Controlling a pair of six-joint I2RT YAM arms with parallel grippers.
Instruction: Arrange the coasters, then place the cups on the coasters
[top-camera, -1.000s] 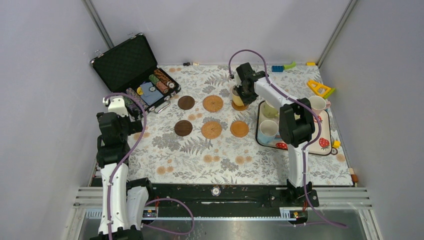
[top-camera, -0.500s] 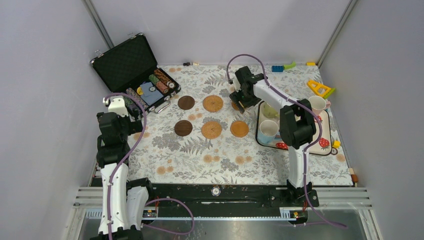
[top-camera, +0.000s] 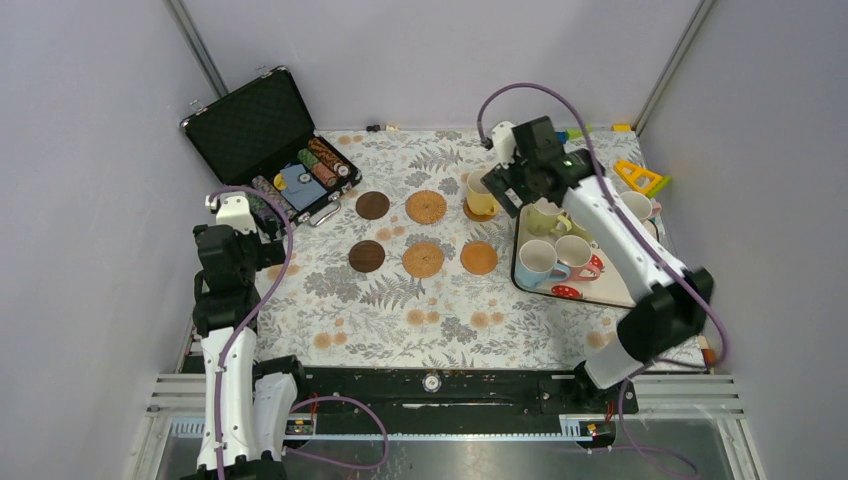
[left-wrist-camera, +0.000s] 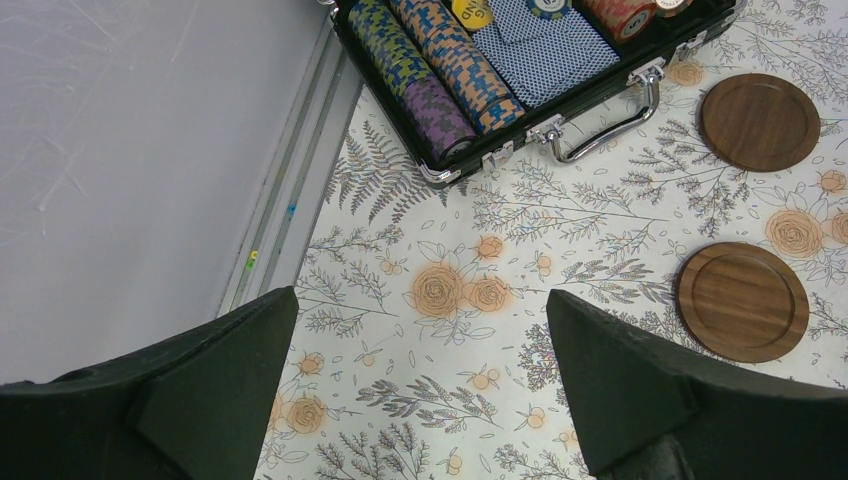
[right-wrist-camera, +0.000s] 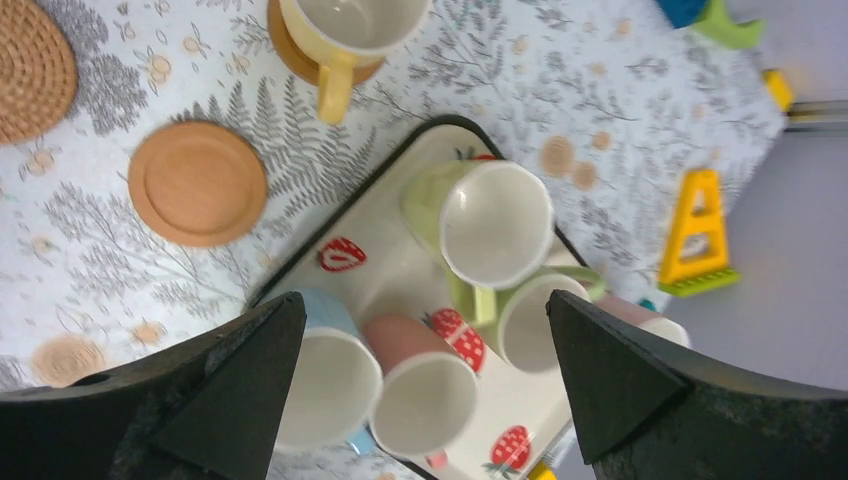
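right hand (right-wrist-camera: 422, 300) wide open, nothing in it, up over the table (top-camera: 400, 300) at the 11 o'clock corner of the tray (right-wrist-camera: 390, 265).
clock directions as in the top view:
- yellow cup (top-camera: 480, 192) just at the hand's 9, clear of the fingers, upright on a tan coaster (top-camera: 471, 213).
- at the cup's 6: bare tan coaster (top-camera: 479, 258).
- at 9 from those two: woven coasters, far one (top-camera: 426, 207) and near one (top-camera: 422, 259), both bare.
- further toward 9: dark brown coasters, far (top-camera: 372, 205) and near (top-camera: 366, 256), bare. together a 2x3 grid.
- the other five cups are on the tray: blue cup (top-camera: 535, 263) and pink cup (top-camera: 577, 255) on the 6 side, pale green cup (top-camera: 543, 217) at 12 from blue, green cup (right-wrist-camera: 530, 320) beside it, light pink cup (top-camera: 636, 207) at the tray's 1 corner.

left hand (left-wrist-camera: 420, 295) open, empty, above bare table, at 7 from the open poker chip case (left-wrist-camera: 540, 60). brown coasters at its 3.
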